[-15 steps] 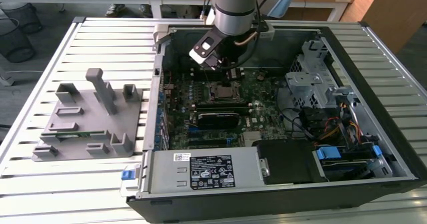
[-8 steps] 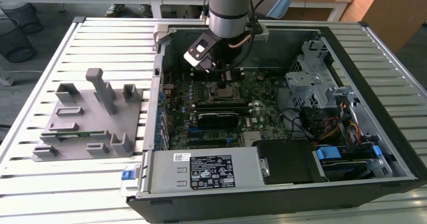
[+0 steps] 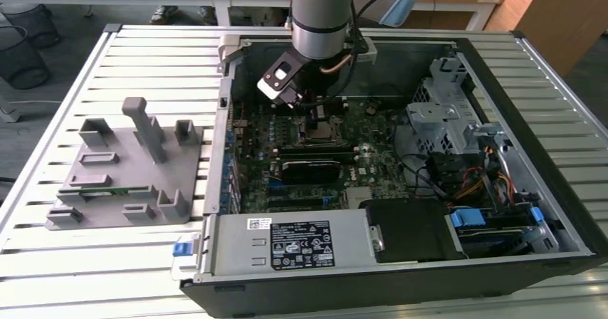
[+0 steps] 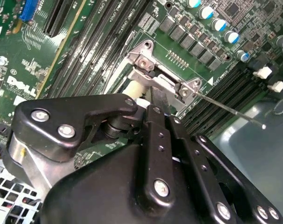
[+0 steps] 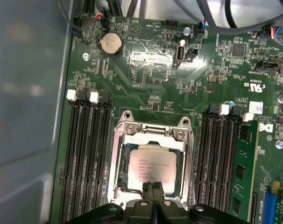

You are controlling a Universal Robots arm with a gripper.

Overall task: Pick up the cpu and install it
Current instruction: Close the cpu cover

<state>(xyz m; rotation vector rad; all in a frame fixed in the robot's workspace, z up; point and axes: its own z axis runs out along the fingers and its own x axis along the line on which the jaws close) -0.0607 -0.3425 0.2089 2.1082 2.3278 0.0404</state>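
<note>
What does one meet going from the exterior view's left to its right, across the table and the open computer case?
Grey fixture block → case's left wall → cpu → silver drive cage → case's right wall.

cpu [image 5: 151, 165] edge hidden behind pincer [image 5: 152, 187], arm [image 3: 323, 13] cropped at exterior view's top

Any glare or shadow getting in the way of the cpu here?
First wrist view: glare patch on the motherboard near the coin battery, cpu evenly lit. Exterior view: case interior darker than the slatted table.
</note>
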